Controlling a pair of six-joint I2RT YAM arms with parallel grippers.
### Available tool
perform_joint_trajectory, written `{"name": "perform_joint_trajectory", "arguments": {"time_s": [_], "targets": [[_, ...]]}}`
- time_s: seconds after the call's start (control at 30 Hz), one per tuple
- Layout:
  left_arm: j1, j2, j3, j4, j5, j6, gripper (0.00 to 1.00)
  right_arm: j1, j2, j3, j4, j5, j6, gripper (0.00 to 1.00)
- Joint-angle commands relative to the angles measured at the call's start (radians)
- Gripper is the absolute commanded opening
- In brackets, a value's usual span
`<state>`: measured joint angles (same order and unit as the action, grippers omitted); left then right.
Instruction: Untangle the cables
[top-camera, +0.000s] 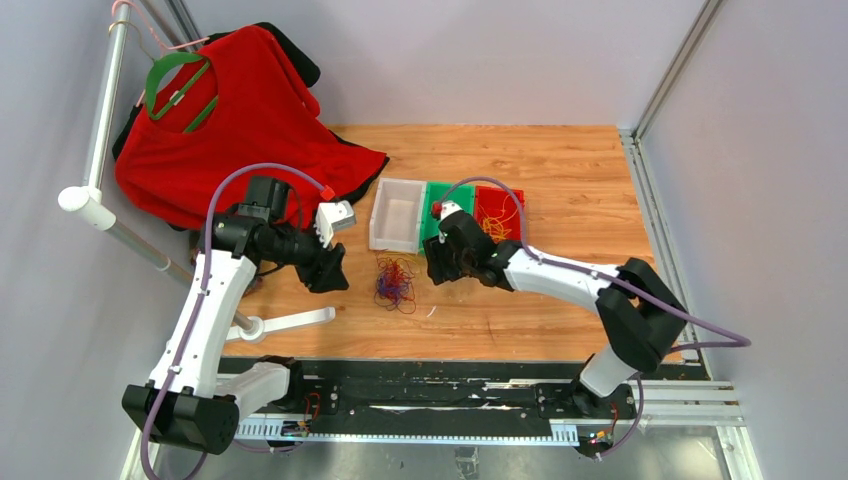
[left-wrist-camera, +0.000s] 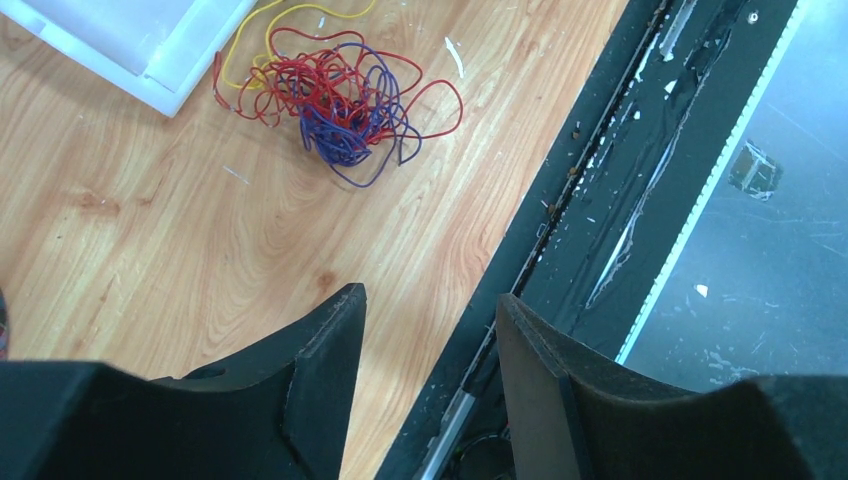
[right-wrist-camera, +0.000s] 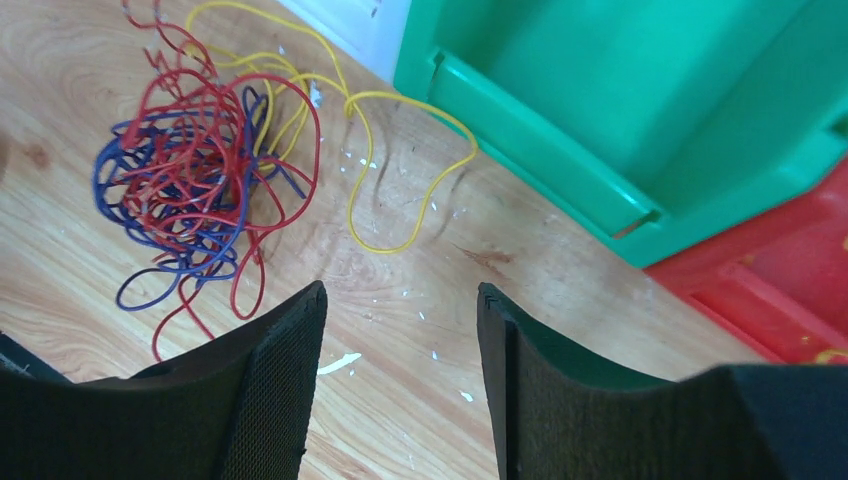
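Step in hand: positioning for a fresh grasp. The cables (top-camera: 395, 283) lie as one red, purple and yellow knot on the surface (top-camera: 560, 170), just near of the white bin (top-camera: 397, 215) and between the two arms. The left fingers (top-camera: 330, 268) hover left of the knot, spread and empty. The right fingers (top-camera: 440, 262) hover right of it, likewise spread and empty. One yellow strand (right-wrist-camera: 392, 249) loops free toward the green bin (right-wrist-camera: 540, 150) (by appearance, the easiest end to isolate). Next move, as judged: lower one set of fingers onto that strand, pinch it, pin the knot with the other set, then draw apart slowly, because the thin wire may slip.
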<state>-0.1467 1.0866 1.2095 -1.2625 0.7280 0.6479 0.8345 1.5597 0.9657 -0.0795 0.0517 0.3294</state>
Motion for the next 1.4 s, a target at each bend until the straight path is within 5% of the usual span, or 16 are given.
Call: {"name": "perform_joint_trajectory", "arguments": {"time_s": [0.0, 0.57, 0.67, 0.83, 1.1, 1.37], "targets": [[-0.005, -0.005, -0.008, 0.001, 0.000, 0.011, 0.56, -0.003, 0.085, 0.030, 0.001, -0.022, 0.121, 0.57], [-0.007, -0.046, -0.030, 0.000, -0.017, 0.024, 0.57, 0.000, 0.259, 0.065, 0.158, 0.094, 0.299, 0.47], [-0.007, -0.047, -0.026, -0.001, -0.022, 0.022, 0.56, 0.001, 0.281, 0.078, 0.150, 0.088, 0.313, 0.36], [-0.007, -0.051, -0.019, 0.000, -0.034, 0.022, 0.63, 0.002, 0.249, 0.072, 0.158, 0.073, 0.314, 0.02], [-0.007, -0.062, 0.025, 0.000, -0.007, -0.017, 0.88, 0.073, 0.006, 0.125, 0.117, 0.050, 0.168, 0.01], [-0.007, -0.060, 0.108, 0.000, 0.045, -0.042, 0.93, 0.146, -0.098, 0.343, 0.004, -0.145, -0.025, 0.01]]}}
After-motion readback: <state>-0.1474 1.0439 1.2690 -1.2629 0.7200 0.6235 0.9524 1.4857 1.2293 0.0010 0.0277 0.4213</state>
